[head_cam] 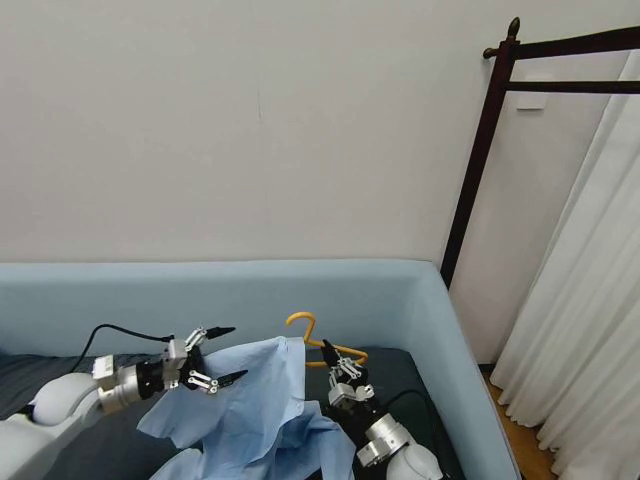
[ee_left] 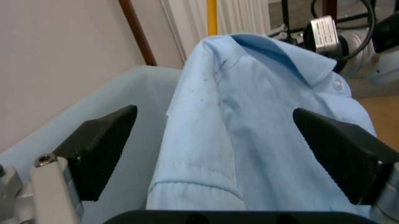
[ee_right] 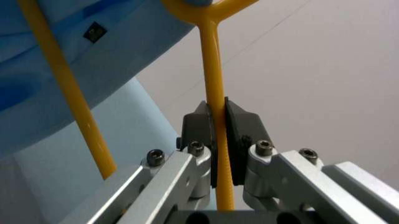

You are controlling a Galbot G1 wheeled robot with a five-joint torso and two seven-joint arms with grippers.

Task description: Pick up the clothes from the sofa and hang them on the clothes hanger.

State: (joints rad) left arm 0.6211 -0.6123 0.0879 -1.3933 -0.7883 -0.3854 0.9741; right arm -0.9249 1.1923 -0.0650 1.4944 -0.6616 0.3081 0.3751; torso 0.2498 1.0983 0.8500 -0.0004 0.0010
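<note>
A light blue shirt [head_cam: 262, 405] hangs on a yellow hanger [head_cam: 318, 346] above the dark sofa seat. My right gripper [head_cam: 331, 358] is shut on the hanger's arm; in the right wrist view its black pads [ee_right: 237, 135] clamp the yellow rod [ee_right: 214, 84]. My left gripper [head_cam: 222, 355] stands open at the shirt's left shoulder, one finger past the cloth's edge and one in front of the cloth. In the left wrist view the shirt [ee_left: 249, 126] lies between the two spread black fingers [ee_left: 100, 144], not pinched.
The sofa's pale blue back and side [head_cam: 330, 290] wall in the seat. A dark wooden clothes rack [head_cam: 480, 150] stands at the right beyond the sofa arm, with a white curtain [head_cam: 590, 300] beside it.
</note>
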